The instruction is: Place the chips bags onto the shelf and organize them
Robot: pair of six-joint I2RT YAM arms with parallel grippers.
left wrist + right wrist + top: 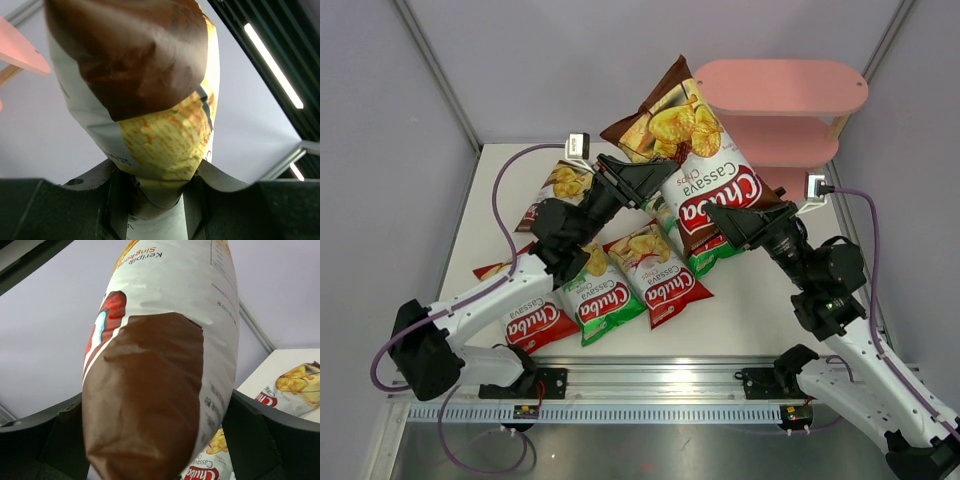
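Above the white table (750,310), the left pincer (653,186) clamps 1 brown chips bag (692,140), the right pincer open around it.

"Chuba Cassava" on the brown bag (700,150)

A: Where is the shelf (790,85) set?
B: Far right on the worktop (750,310). The raised bag (695,170) is held left of it, by left end effector (655,185); other bags (620,285) are spread beneath.

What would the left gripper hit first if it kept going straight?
The brown bag the left gripper grips fills its path; the shelf lies off to the side, probably missed.
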